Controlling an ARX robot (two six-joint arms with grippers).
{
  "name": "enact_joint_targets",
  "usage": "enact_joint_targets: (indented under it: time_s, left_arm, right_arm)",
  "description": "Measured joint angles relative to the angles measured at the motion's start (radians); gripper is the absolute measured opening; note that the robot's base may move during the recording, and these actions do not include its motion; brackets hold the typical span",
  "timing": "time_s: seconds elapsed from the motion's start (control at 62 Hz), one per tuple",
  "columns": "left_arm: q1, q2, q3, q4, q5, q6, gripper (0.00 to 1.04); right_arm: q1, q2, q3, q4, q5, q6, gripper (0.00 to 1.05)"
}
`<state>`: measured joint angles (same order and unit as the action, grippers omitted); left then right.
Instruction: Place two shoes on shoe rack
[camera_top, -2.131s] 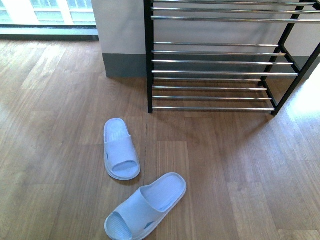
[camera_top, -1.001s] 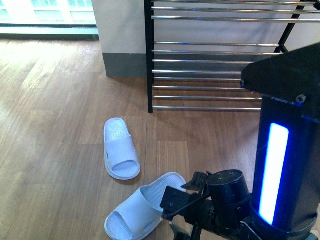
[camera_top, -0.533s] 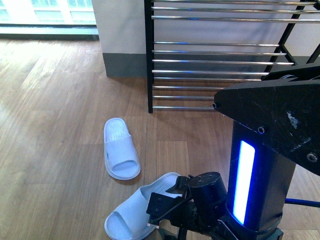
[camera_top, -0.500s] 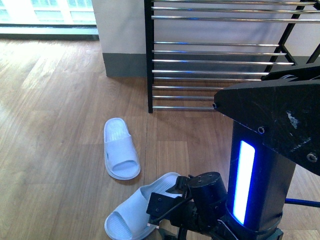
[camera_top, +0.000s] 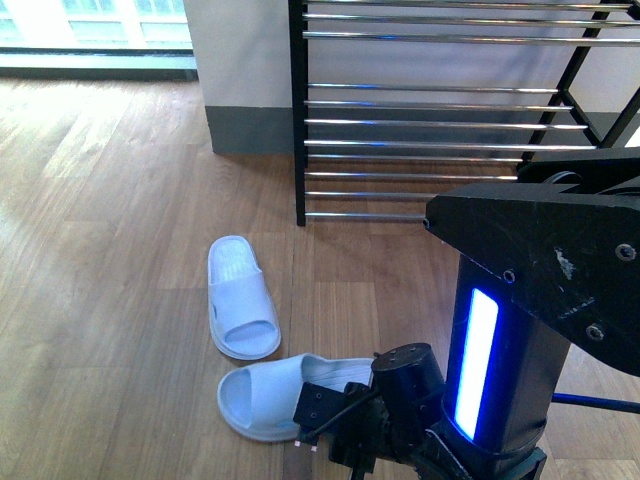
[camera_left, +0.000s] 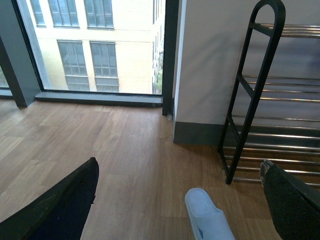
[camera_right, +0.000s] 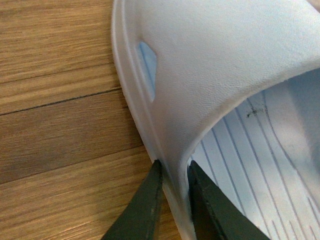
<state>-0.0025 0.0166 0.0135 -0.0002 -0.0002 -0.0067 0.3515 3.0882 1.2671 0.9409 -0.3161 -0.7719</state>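
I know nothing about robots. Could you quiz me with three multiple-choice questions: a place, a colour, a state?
1. The far slide and near slide lie: A on the shoe rack; B on the floor before it; C behind it.
2. Their colour: A black; B red; C pale blue.
3. The right fingers: A pinch the near slide's side wall; B gape open; C hold a rod.
Answers: B, both rest on wood planks; C, every view shows it; A, the right wrist view shows them flanking it.

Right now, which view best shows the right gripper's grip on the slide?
Right wrist view: right gripper closed on the slide at its side rim. Front view: the arm hides the contact. Left wrist view: grip not in frame.
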Motion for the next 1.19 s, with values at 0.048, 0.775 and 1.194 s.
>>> enact_joint_targets:
  time_s: [0.048,0.775,1.194]
  left_arm:
    - [0.0,0.0,0.0,0.0,0.0,0.0,0.95]
    - [0.0,0.0,0.0,0.0,0.0,0.0,0.95]
    - [0.0,0.0,0.0,0.0,0.0,0.0,0.95]
  right_arm:
    - [-0.003,-0.001,-0.005,0.006,-0.002,0.013,0.06]
    - [-0.228,-0.657,-0.696,0.208,0.406,0.715,0.02]
    - [-0.365,-1.506,-1.069,-0.177,0.47,0.83,0.02]
